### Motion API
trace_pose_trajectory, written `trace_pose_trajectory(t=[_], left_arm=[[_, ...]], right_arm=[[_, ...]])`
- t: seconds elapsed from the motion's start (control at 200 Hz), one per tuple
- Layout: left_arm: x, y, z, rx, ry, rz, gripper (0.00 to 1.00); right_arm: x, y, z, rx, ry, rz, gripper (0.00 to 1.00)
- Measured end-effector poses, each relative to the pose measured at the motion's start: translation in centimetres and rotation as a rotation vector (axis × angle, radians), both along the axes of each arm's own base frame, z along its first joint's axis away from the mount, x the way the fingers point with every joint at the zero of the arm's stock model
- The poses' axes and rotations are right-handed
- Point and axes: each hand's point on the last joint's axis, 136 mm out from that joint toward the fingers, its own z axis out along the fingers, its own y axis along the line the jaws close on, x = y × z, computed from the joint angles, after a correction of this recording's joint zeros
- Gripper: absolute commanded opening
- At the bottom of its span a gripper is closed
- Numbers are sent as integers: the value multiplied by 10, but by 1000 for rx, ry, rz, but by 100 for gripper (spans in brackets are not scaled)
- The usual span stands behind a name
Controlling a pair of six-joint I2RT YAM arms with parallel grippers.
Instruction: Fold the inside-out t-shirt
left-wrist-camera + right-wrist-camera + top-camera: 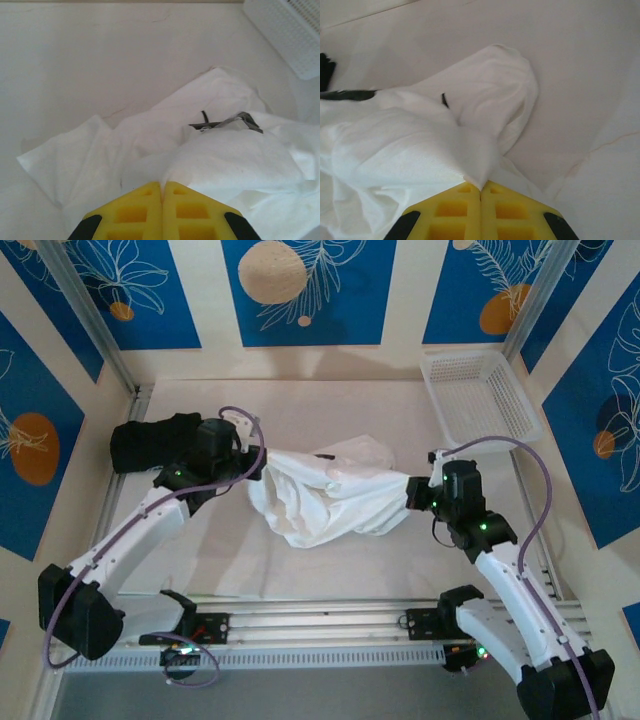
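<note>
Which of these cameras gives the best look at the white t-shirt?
The top external view: it takes in almost the whole t-shirt, bunched and stretched between the two arms. The left wrist view and right wrist view each give a close patch of its crumpled cloth, pinched in shut yellow jaws.

A white basket [485, 395] sits far right; a black garment [150, 443] (folded) lies left.

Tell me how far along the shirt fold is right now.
Done: nothing folded yet; the t-shirt is a crumpled bunch with no crease or flat panel showing. In hand: the left jaws are shut on its left end and the right jaws on its right end, with the cloth strung between them. Left: spread it flat, then make every fold.
</note>
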Motion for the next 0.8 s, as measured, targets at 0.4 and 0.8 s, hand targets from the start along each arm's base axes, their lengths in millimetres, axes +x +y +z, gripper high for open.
trace_pose_trajectory(t=[0.4,0.8], left_arm=[[-6,-16,6,-176,43,-66,0],[-23,-36,21,-293,73,-174,0]], right_arm=[[13,-26,-28,-58,118,-97,26],[-16,105,-10,-290,-117,463,70]])
